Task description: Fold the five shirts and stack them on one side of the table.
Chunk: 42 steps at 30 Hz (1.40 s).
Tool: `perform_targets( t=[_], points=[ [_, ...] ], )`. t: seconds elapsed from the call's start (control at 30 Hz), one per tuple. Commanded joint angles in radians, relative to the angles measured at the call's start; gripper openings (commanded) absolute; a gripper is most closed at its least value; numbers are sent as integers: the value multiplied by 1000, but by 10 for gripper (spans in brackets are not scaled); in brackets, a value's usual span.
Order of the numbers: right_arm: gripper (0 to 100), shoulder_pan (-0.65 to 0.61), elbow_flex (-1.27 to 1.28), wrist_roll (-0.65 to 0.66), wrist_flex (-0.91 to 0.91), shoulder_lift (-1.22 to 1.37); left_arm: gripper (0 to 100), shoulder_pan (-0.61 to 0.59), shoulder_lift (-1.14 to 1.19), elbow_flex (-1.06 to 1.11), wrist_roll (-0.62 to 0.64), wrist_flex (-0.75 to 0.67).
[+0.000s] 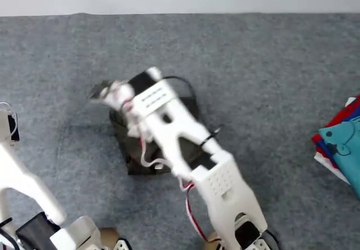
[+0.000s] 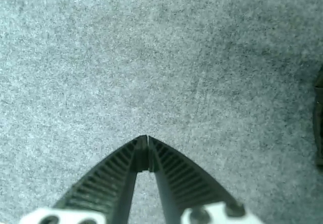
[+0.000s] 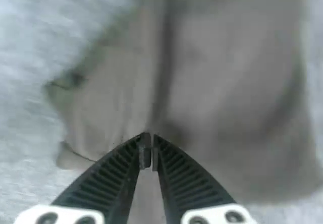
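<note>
The dark olive cloth shirt looks folded. The right tool is clenched just above it, and the left tool is clenched too. Next, probably: open, grasp the shirt and stack it.

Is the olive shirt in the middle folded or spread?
Folded, it seems: the shirt is a compact block with straight edges; a crease shows in the right wrist view.

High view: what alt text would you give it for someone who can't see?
The white right arm stretches over a dark olive shirt lying in the middle of a grey table. A stack of colourful shirts sits at one edge; the left arm stands opposite.
</note>
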Motion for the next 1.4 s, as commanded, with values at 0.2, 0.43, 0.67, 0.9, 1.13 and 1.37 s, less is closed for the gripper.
perform_targets(
  t=[0.2, 0.43, 0.67, 0.9, 1.13, 1.37],
  points=[
    [10, -191, -51, -74, 44, -145, 8, 0, -44, -4, -8, 9],
    [10, 4, -49, -69, 42, -213, 8, 0, -44, -4, -8, -5],
    [10, 87, -38, -34, 36, -35, 8, 5, -44, -4, -6, -6],
    [10, -64, -48, -41, 44, 108, 8, 2, -43, -4, -6, -11],
    [9, -196, -77, -106, 45, -96, 8, 3, -43, -4, -8, -34],
    [9, -85, -61, -98, 44, -211, 8, 5, -41, -4, -6, -74]
  ],
)
